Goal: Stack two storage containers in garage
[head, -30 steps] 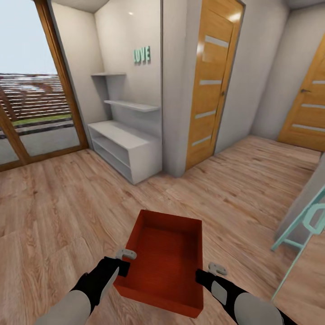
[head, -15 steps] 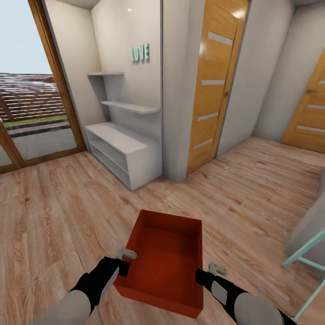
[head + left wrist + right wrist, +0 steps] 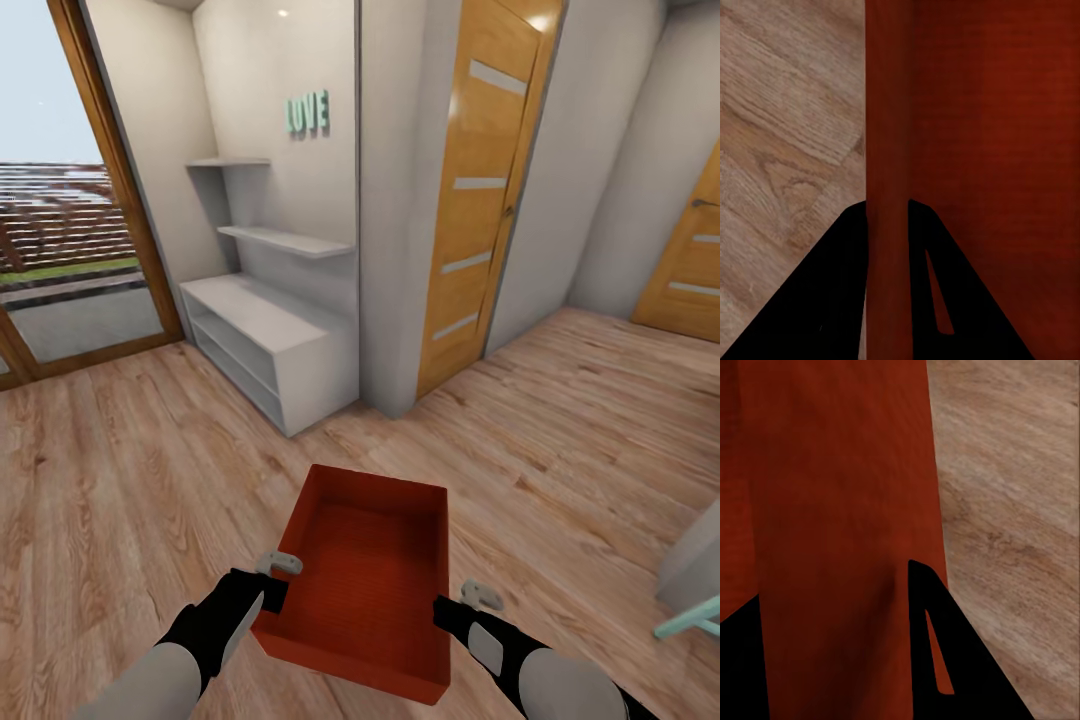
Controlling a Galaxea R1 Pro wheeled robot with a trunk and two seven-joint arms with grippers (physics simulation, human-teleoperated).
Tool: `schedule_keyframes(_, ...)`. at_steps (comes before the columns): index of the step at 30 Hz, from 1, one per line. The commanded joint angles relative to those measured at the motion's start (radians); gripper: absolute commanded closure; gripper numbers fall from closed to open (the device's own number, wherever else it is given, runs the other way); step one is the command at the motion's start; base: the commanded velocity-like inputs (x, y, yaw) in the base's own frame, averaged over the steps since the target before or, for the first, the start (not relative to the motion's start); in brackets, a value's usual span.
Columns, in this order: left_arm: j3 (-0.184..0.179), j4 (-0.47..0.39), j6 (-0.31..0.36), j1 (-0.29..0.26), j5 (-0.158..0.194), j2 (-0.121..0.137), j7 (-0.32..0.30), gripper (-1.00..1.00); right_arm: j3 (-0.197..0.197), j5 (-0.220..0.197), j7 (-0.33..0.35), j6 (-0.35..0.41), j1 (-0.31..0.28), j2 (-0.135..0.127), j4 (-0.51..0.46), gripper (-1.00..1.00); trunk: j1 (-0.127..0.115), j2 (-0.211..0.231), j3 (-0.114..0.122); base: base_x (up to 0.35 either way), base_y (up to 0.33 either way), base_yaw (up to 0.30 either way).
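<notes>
My view has shifted since a moment ago: the grey shelf unit (image 3: 270, 345) sits lower and the teal frame (image 3: 690, 620) has slid toward the right edge. The orange-red storage container (image 3: 362, 580) hangs above the wood-plank floor (image 3: 120, 480), both side walls clamped by my left gripper (image 3: 275, 590) and right gripper (image 3: 445, 610). A wood-panelled door (image 3: 480, 200) stands ahead.

Both arms forward, grippers clamped on a wall each

Both arms reach forward and low, black wrists ahead of pale forearms. The left gripper (image 3: 272, 590) has its fingers (image 3: 844, 300) closed over the left wall of the storage container (image 3: 365, 575). The right gripper (image 3: 445, 610) pinches the opposite wall the same way, one finger inside, one outside
</notes>
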Motion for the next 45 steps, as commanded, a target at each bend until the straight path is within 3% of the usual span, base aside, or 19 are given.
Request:
schedule_keyframes(1,0.009,0.000,0.005,0.000,0.033,-0.001,0.001,1.00,0.007,0.009,0.002,-0.049,0.000,0.005,-0.004,1.00,0.000,0.000,-0.001,0.341,0.000,0.000)
schedule_keyframes(7,0.009,0.000,0.005,0.000,0.033,-0.001,0.001,1.00,0.007,0.008,0.002,-0.049,0.000,0.003,-0.004,1.00,0.000,0.000,-0.001,0.341,0.000,-0.077)
schedule_keyframes(24,0.008,0.000,0.005,0.000,0.033,-0.001,0.000,1.00,0.007,0.007,0.004,-0.049,0.001,0.003,-0.004,1.00,0.000,0.000,0.003,0.341,0.000,-0.271)
schedule_keyframes(45,0.009,0.000,0.005,0.000,0.033,-0.001,-0.001,1.00,0.009,0.010,0.001,-0.049,0.002,0.006,-0.004,1.00,0.000,0.000,0.005,0.341,0.000,-0.026)
